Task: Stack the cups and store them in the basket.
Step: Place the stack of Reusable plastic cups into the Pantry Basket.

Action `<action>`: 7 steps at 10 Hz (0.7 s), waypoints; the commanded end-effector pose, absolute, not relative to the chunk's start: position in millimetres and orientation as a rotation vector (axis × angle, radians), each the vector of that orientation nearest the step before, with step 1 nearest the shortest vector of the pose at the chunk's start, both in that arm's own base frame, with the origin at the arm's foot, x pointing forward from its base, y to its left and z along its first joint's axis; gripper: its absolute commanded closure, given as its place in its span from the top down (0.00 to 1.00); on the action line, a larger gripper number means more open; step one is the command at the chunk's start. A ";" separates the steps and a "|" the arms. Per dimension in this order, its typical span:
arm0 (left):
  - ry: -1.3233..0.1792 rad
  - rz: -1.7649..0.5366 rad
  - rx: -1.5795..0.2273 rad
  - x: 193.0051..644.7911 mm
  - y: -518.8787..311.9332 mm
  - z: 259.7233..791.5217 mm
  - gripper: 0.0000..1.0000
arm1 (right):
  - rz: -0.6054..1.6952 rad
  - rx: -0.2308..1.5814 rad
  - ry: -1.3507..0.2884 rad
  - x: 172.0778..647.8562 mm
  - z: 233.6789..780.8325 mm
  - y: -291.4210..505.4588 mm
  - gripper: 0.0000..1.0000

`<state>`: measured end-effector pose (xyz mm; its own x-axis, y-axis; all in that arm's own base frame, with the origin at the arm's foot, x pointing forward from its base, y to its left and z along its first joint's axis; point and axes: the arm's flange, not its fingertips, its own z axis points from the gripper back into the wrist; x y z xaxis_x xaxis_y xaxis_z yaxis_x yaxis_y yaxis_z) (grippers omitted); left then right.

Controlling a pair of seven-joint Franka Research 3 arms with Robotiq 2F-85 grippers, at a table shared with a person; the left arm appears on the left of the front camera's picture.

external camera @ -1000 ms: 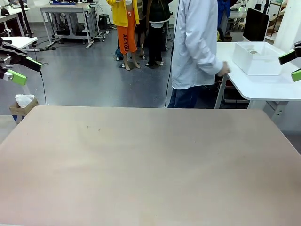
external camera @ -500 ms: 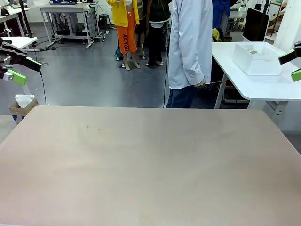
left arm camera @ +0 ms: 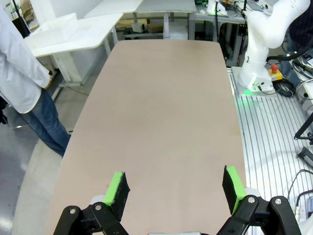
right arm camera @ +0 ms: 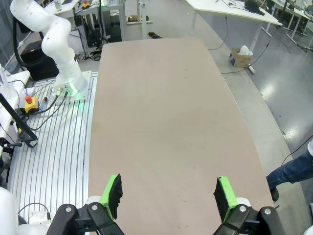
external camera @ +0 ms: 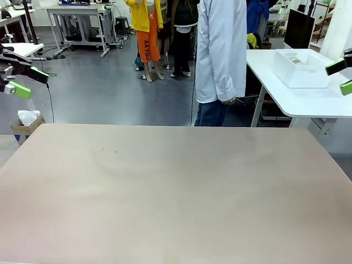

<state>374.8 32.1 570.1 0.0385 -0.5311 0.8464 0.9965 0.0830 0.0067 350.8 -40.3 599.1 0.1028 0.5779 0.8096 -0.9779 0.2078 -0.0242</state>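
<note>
Beyond my surface's (external camera: 176, 187) far right corner sat the basket (external camera: 301, 69), nearer my right gripper (right arm camera: 167, 193); both grippers' fingers wide.

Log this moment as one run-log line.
left gripper: open, raised over table | right gripper: open, raised | basket: on white side table | person: standing beyond table

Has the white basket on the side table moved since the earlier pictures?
No. The basket sits at the same spot on the white side table, near its far edge, and both claws are away from it.
</note>
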 end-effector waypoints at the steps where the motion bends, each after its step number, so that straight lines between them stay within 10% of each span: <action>1: -0.820 -1.346 -0.754 373.7 31.1 572.7 1.00 | 1.273 0.631 -0.832 351.4 598.4 -39.4 1.00; 7: -0.820 -1.346 -0.754 373.7 31.1 572.7 1.00 | 1.273 0.631 -0.832 351.4 598.4 -39.4 1.00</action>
<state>374.8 32.1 570.1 0.0385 -0.5311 0.8464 0.9965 0.0830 0.0067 350.8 -40.3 599.1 0.1028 0.5779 0.8096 -0.9779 0.2078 -0.0242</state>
